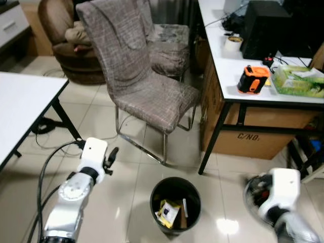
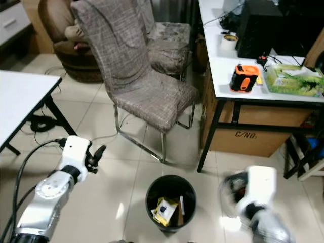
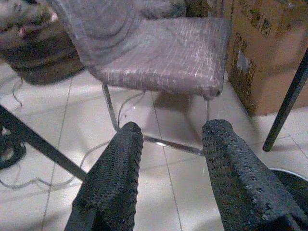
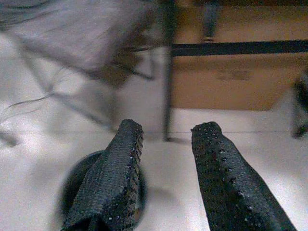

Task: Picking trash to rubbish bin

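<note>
Two grippers hover over bare tile with fingers spread and empty: the left gripper (image 3: pixel 168 159) near the white table's (image 1: pixel 25 104) edge, the right gripper (image 4: pixel 163 163) beside the desk leg (image 1: pixel 215 134). One black rubbish bin (image 1: pixel 175 205), holding yellow trash (image 1: pixel 167 212), stands between them, just before one fabric chair (image 1: pixel 139 76).

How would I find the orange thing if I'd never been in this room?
Look at the white desk on the right, with a cardboard box under it. Near the desk's front edge sits the orange and black tape measure, between a roll of white tape behind it and a green packet beside it. Nothing else on the desk is bright orange.
</note>
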Available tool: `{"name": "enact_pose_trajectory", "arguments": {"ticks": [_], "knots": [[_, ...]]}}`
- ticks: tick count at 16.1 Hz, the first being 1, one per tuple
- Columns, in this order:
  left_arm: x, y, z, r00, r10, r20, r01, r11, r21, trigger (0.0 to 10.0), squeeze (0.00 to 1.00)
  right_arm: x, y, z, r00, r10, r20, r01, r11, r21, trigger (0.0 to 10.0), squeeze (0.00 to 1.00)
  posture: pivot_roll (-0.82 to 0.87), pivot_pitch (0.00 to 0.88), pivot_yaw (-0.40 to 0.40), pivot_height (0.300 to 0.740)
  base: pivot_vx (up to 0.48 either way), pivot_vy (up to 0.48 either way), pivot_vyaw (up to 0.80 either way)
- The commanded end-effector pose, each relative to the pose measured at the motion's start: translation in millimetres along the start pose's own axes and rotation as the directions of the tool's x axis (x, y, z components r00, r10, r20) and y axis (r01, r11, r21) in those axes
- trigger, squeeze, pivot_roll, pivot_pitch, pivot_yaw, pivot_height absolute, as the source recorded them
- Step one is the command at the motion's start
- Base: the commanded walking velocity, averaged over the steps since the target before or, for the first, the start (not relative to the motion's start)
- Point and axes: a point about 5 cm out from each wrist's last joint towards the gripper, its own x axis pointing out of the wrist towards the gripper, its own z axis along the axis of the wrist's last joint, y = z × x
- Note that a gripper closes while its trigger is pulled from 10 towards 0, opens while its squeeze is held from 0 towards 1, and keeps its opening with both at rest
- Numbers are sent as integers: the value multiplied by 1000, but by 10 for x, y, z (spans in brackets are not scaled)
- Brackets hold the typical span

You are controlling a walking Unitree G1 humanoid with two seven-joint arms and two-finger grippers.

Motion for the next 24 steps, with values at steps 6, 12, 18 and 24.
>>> {"name": "enact_pose_trajectory", "arguments": {"ticks": [6,12,18,24], "knots": [[-169,-105,271,993,42,109,-36,998,-58,10000,0,368,461,232,984,73,163,-69,997,-29,10000,0,-82,39,12,740,0,0,0],[-173,-156,307,995,19,96,-17,1000,-26,10000,0,411,609,113,987,97,125,-90,994,-62,10000,0,-74,40,13,740,0,0,0],[-150,-145,317,996,21,91,-19,1000,-18,10000,0,470,653,117,988,103,119,-95,993,-66,10000,0,-63,13,14,740,-257,0,0],[-145,-78,337,995,33,95,-34,999,5,10000,0,535,687,144,986,104,134,-96,993,-67,10000,0,-40,0,17,740,-358,0,0]]}}
